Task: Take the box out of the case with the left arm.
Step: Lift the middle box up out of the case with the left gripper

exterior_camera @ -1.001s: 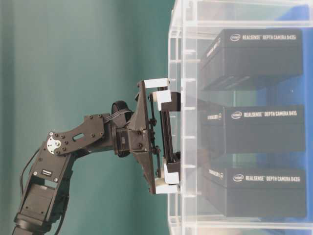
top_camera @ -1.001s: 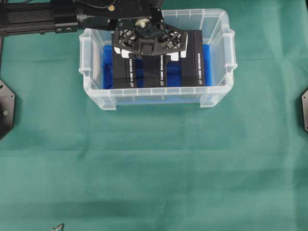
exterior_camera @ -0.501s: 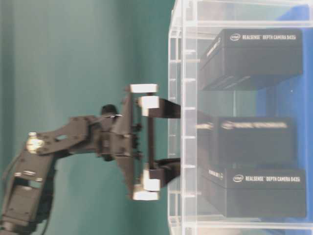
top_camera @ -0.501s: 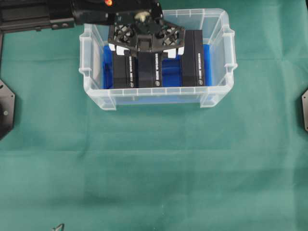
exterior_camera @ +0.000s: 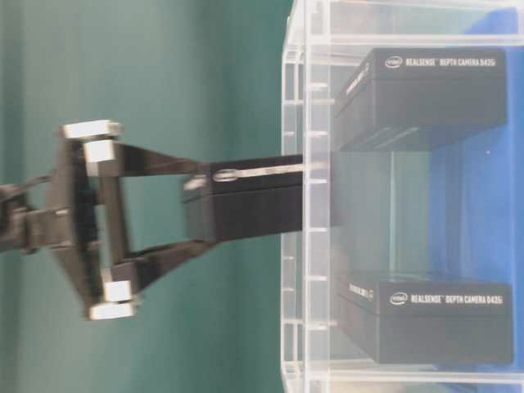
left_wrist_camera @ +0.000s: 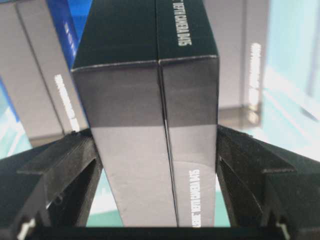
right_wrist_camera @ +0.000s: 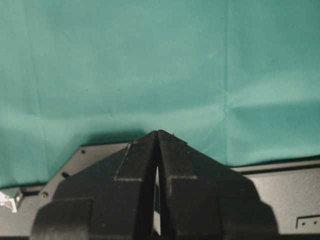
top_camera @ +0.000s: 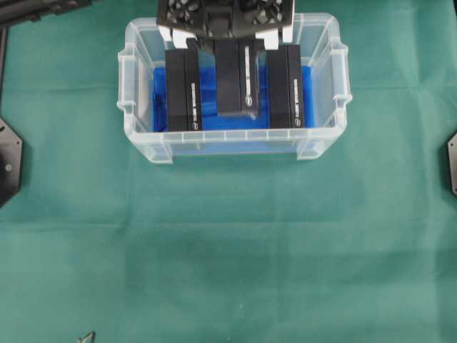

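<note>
The clear case [top_camera: 321, 143] with a blue bottom stands at the top middle of the green cloth. My left gripper [top_camera: 234, 43] is over its far side, shut on the middle black box [top_camera: 235, 75], which hangs lifted. In the table-level view that box [exterior_camera: 246, 201] is held by the left gripper [exterior_camera: 196, 209] and reaches half past the case's rim [exterior_camera: 296, 123]. The left wrist view shows the box [left_wrist_camera: 150, 125] clamped between both fingers [left_wrist_camera: 60, 165]. My right gripper [right_wrist_camera: 157, 136] is shut and empty over the cloth.
Two more black boxes stay in the case, one on the left [top_camera: 184, 89] and one on the right [top_camera: 285, 86] of the gap. Black mount plates sit at the left edge [top_camera: 7, 161] and right edge [top_camera: 452, 164] of the cloth.
The left gripper has pulled up and away from the case with the middle box in its jaws. That box has left its slot between the other two.
</note>
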